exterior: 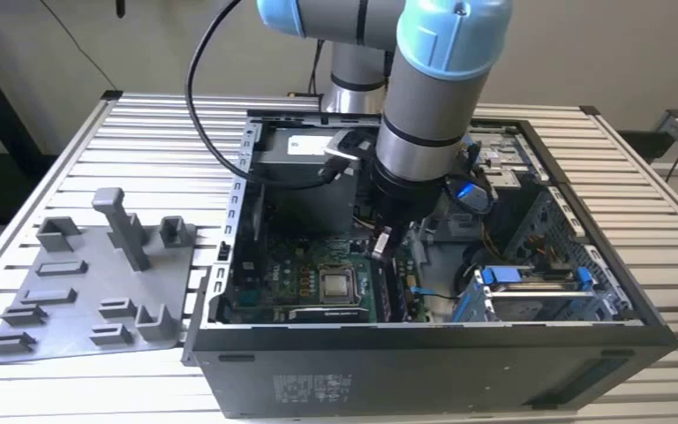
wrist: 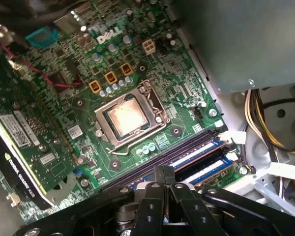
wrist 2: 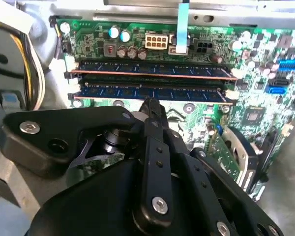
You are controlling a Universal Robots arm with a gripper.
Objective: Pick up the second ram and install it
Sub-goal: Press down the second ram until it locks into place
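In the exterior view the robot arm (exterior: 433, 115) reaches down into an open computer case (exterior: 433, 371) lying on a slatted table (exterior: 33, 177). Its gripper (exterior: 383, 243) is low over the green motherboard (exterior: 304, 274), just beside the processor (exterior: 339, 284). That view also takes in the grey fixture plate (exterior: 80, 291) with posts and slots on the table at the exterior view's left, well apart from the gripper. The second wrist view shows what the exterior view hides: two memory sticks standing upright side by side in their slots, with white latches at their ends. The second ram (wrist 2: 147, 92) is the one nearer the gripper (wrist 2: 150, 104). It is a long, thin, dark stick with a row of black chips along its face and a bluish tint. The first ram (wrist 2: 152, 70) lies parallel just behind it, with a coppery line along its upper edge. The fingertips sit just beside the second ram's middle; whether they touch it I cannot tell. In the first wrist view the gripper (wrist: 164, 173) hangs over the blue memory slots (wrist: 196, 156), with the metal-capped processor socket (wrist: 125, 118) and a graphics card (wrist: 24, 142) beyond. In both wrist views the jaws look drawn together, with nothing seen between them.
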